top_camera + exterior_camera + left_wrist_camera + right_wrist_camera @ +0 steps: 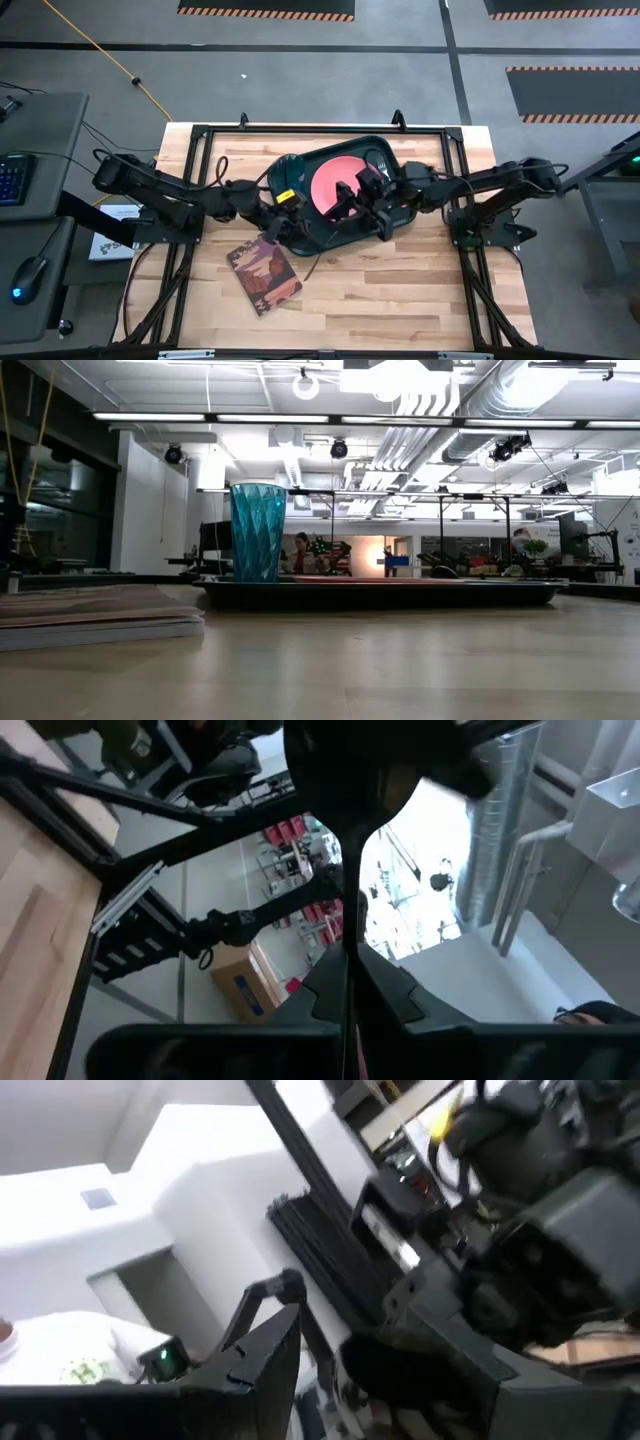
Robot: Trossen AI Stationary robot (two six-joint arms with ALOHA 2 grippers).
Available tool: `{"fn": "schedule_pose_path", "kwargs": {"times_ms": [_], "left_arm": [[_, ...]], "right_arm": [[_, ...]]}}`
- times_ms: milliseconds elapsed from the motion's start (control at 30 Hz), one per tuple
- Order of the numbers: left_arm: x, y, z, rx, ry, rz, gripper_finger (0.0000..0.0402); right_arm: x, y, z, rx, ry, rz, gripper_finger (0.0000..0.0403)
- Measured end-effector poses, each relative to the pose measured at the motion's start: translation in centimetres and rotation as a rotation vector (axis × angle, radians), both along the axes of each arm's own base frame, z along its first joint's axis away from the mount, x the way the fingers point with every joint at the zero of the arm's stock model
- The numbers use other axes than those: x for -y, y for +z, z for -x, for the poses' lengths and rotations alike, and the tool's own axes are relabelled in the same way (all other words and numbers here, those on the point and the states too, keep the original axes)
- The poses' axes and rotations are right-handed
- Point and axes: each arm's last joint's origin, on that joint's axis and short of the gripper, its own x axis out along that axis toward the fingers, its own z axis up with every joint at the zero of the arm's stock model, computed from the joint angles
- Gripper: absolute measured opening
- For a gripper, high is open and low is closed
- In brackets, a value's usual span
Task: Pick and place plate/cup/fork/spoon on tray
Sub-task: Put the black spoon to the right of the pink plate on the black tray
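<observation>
The dark green tray (318, 152) lies mid-table and also shows in the low view (400, 592). The salmon-pink plate (330, 180) lies flat on it. The teal cup (288, 178) stands upright on the tray's left end (258, 532). A small silver fork end (382, 163) shows at the tray's far right; its handle is hidden by my right arm. The spoon is held in my left gripper. My left gripper (285, 220) is raised over the tray's near left corner, fingers shut (347, 1010). My right gripper (352, 200) is raised over the plate's near right side, open and empty (320, 1370).
A book with a maroon patterned cover (264, 272) lies on the table near the tray's near left corner and shows at the left of the low view (90, 618). Bare wood lies to the near right (400, 290). A black frame (200, 130) rims the table.
</observation>
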Motion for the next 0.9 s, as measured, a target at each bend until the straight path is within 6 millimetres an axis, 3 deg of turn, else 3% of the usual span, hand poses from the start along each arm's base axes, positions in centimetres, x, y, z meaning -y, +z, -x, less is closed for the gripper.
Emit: {"fn": "schedule_pose_path", "kwargs": {"times_ms": [367,500,700,900], "left_arm": [[-0.1,0.4,0.1,0.039,0.011,-0.002,0.0],[-0.2,0.4,0.0,0.037,0.016,-0.003,0.0003],[-0.6,0.2,-0.1,0.023,0.072,0.002,0.0003],[-1.8,0.3,-0.3,0.03,0.128,-0.001,0.0001]], "right_arm": [[0.1,0.5,0.1,0.006,0.058,0.016,0.0162],[0.1,0.7,0.3,0.015,0.06,0.019,0.012],[0.1,0.8,0.4,0.024,0.067,0.024,0.0012],[0.2,1.0,0.6,0.024,0.08,0.03,0.0006]]}}
